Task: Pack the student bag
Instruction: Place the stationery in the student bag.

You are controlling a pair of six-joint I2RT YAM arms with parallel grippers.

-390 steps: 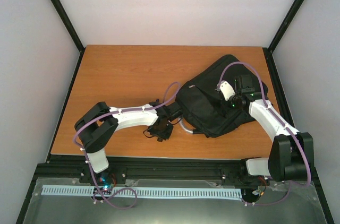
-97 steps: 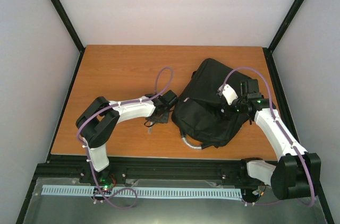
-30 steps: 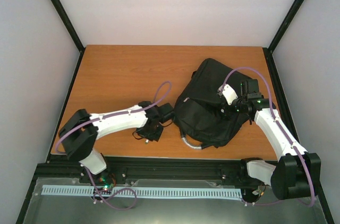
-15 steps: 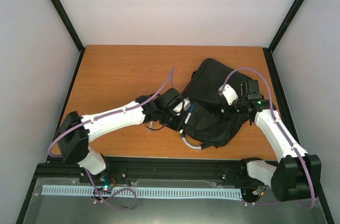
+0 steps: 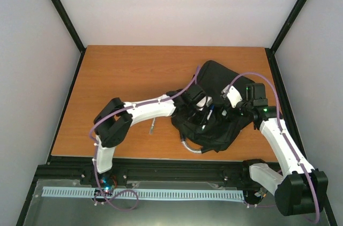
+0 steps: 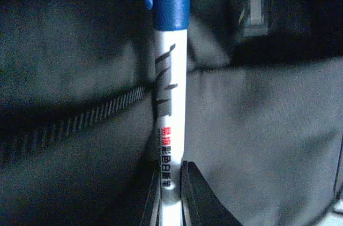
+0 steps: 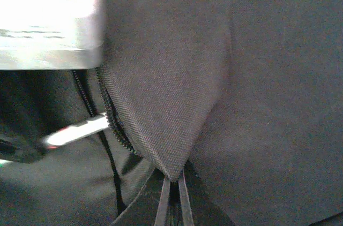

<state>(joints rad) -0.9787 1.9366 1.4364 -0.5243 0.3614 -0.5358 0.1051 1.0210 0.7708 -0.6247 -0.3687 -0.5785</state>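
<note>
The student bag is a large black fabric backpack lying at the right of the table. My left gripper reaches over its middle, shut on a white marker with a blue cap. In the left wrist view the gripper pinches the marker's barrel, cap pointing away, just over the bag's fabric beside a zip line. My right gripper is shut on the tip of a black fabric flap beside the zip. The marker shows under that flap's left edge.
The bag's curved grey handle sticks out toward the near table edge. A thin small object lies on the wooden table left of the bag. Black frame posts and white walls enclose the table.
My left arm has swung right from the table beside the bag to above the bag's middle, carrying the marker. The right gripper keeps its hold on the flap, barely shifted.
</note>
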